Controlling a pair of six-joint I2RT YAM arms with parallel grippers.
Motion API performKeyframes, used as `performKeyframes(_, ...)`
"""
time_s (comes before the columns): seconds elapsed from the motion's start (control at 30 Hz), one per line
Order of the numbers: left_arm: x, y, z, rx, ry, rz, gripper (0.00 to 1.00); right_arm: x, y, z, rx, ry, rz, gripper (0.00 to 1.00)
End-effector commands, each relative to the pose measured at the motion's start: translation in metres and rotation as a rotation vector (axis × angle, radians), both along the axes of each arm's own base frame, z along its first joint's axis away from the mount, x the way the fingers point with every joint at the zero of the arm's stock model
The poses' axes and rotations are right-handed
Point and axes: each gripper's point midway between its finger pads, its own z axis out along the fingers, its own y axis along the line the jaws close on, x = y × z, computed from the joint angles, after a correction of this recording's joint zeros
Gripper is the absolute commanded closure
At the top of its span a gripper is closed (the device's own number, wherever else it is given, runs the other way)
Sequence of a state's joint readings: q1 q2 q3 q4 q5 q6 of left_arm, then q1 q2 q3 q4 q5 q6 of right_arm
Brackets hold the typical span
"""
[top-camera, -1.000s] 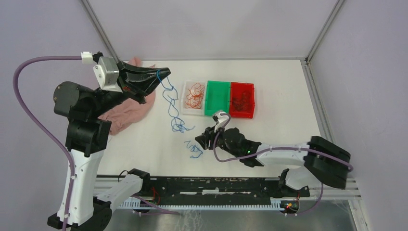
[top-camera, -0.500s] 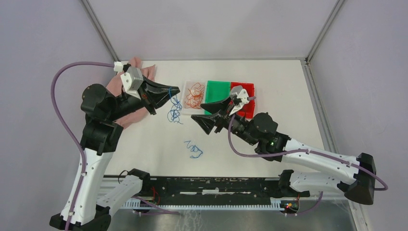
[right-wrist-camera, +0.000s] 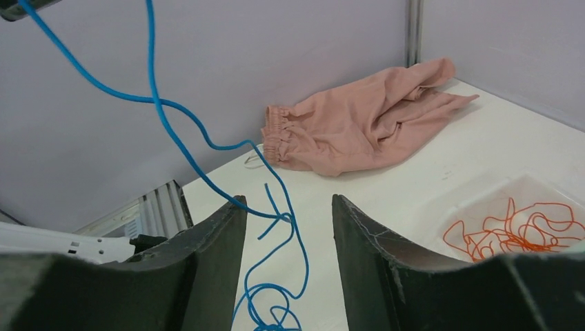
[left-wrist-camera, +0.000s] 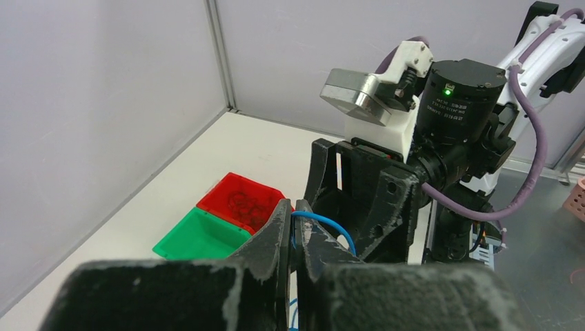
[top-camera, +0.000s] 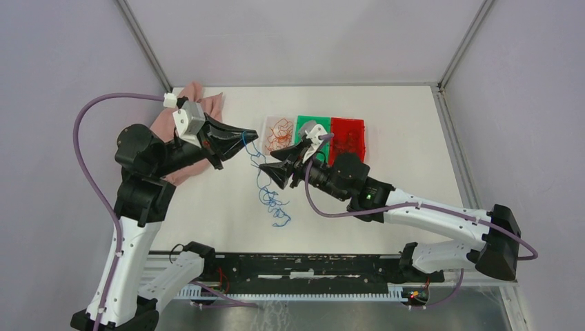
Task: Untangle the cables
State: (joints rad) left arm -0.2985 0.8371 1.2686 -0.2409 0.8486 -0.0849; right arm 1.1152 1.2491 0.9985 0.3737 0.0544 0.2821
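My left gripper (top-camera: pixel 246 135) is shut on the top of a blue cable (top-camera: pixel 261 181) and holds it above the table. The strand loops out between the closed tips of the left gripper (left-wrist-camera: pixel 296 222) as a blue cable (left-wrist-camera: pixel 336 227). The blue cables hang down in curls to a tangled bunch (top-camera: pixel 279 219) on the table. My right gripper (top-camera: pixel 265 172) is open beside the hanging strands. In the right wrist view, blue cable strands (right-wrist-camera: pixel 155 98) cross between the spread fingers of the right gripper (right-wrist-camera: pixel 286 205) without being clamped. Orange cables (top-camera: pixel 279 134) lie in a white tray; dark cables (top-camera: pixel 347 141) lie in a red tray.
A green tray (top-camera: pixel 308 126) sits between the white tray (top-camera: pixel 266 150) and the red tray (top-camera: pixel 359 127). A pink cloth (top-camera: pixel 204 109) lies at the back left, behind the left arm, and shows as the pink cloth (right-wrist-camera: pixel 359 124) beyond the right fingers.
The right arm has swung left, bringing its open fingers around the hanging blue strands. The strands held by the left gripper now reach down to the bunch on the table.
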Motion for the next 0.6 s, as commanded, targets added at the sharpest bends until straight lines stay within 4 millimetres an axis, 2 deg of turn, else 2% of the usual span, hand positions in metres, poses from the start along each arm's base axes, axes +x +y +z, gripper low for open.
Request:
performKeyframes(0.0, -0.007, -0.001, 0.001, 0.022, -0.055, -0.027, 0.97, 0.019, -0.016, 0.035, 0.07, -0.039, -0.135, 0.47)
performKeyframes(0.2, -0.009, -0.002, -0.002, 0.019, -0.029, -0.046, 0.97, 0.036, -0.035, 0.033, 0.104, -0.046, -0.268, 0.58)
performKeyframes(0.43, -0.012, -0.005, -0.003, 0.007, 0.004, -0.068, 0.97, 0.039, -0.03, 0.036, 0.166, -0.035, -0.27, 0.47)
performKeyframes(0.57, -0.011, -0.005, -0.005, 0.0, 0.018, -0.068, 0.97, 0.037, -0.024, 0.038, 0.228, -0.02, -0.25, 0.46)
